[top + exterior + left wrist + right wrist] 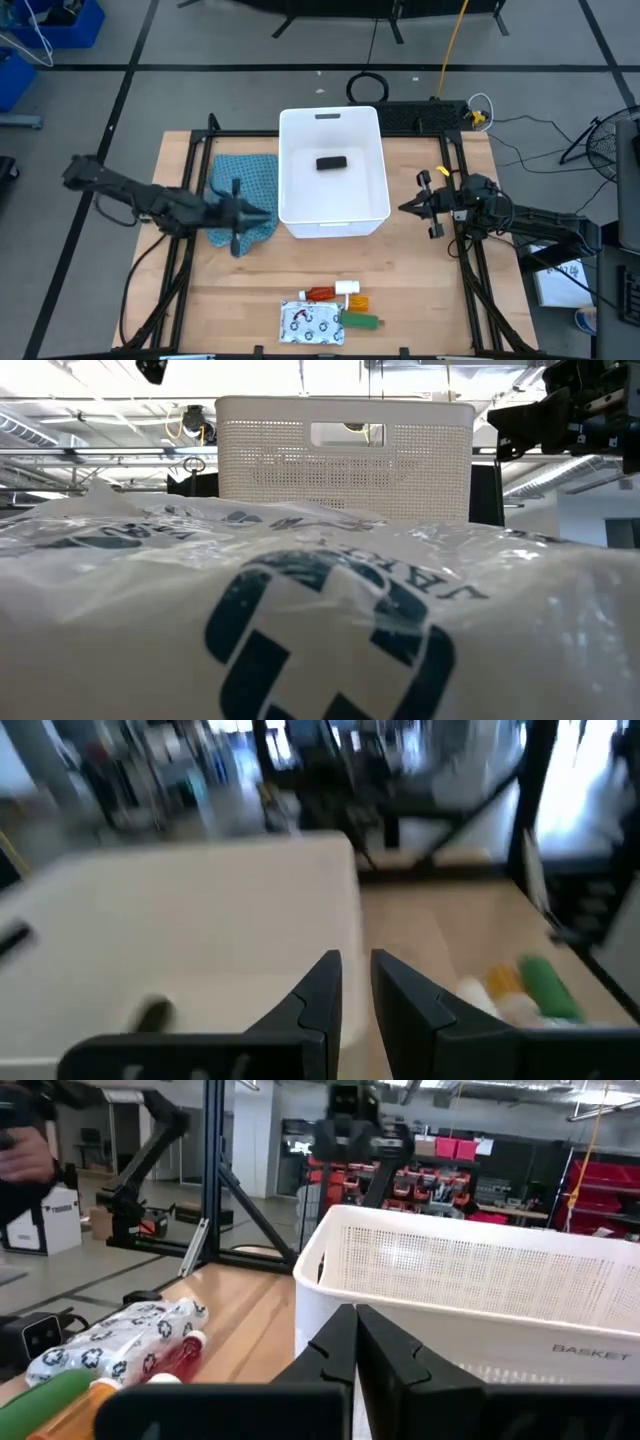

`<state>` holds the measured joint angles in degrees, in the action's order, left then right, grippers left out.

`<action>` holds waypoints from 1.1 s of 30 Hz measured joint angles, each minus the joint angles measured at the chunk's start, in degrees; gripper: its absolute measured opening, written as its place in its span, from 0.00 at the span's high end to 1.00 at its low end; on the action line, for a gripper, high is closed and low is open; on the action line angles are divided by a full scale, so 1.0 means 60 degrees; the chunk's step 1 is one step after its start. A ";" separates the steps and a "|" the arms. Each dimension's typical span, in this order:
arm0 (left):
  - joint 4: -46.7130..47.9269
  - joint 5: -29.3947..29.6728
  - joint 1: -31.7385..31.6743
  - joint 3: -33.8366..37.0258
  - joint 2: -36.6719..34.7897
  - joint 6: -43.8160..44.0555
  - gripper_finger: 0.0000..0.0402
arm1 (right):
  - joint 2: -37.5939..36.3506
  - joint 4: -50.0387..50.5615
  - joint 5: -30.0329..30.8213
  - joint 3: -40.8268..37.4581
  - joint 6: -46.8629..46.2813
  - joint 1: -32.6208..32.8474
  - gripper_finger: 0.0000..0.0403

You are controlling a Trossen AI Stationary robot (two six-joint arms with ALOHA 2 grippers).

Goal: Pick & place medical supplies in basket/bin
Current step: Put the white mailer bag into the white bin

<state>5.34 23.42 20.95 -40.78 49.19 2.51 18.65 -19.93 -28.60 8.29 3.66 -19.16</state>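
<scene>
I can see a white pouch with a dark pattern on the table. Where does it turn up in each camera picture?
High view: white pouch at the table's near edge, below the white basket.
Low view: fills the foreground, basket behind it.
Left wrist view: not clearly in it.
Right wrist view: lower left, beside the basket.
Shared landmark: the basket.

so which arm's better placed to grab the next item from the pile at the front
Roughly even, leaning right: the right gripper hangs empty beside the basket, and its wrist view looks at the white pouch. The left gripper, empty too, sits over the teal cloth.
</scene>
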 joint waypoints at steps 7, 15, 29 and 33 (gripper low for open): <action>0.2871 -0.0205 0.1757 -0.2608 0.3230 0.2863 0.84 | 0.0004 0.0584 0.0007 0.0000 -0.0014 0.0000 1.00; 0.4418 0.0426 0.2659 -0.4839 0.6573 0.4791 0.84 | -0.0002 0.0550 0.0007 -0.0093 -0.0289 0.0000 1.00; 0.4254 -0.2658 0.1747 -0.6629 0.9783 0.5982 0.31 | 0.0000 -0.0098 0.0029 -0.0794 -0.0405 0.0000 1.00; 0.4315 -0.2868 0.1422 -0.6609 1.0038 0.6193 0.18 | -0.0001 -0.0200 0.0022 -0.0801 -0.0495 0.0000 1.00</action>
<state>31.23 6.21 29.48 -80.43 109.42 39.67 18.65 -21.13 -28.47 3.49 0.69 -19.16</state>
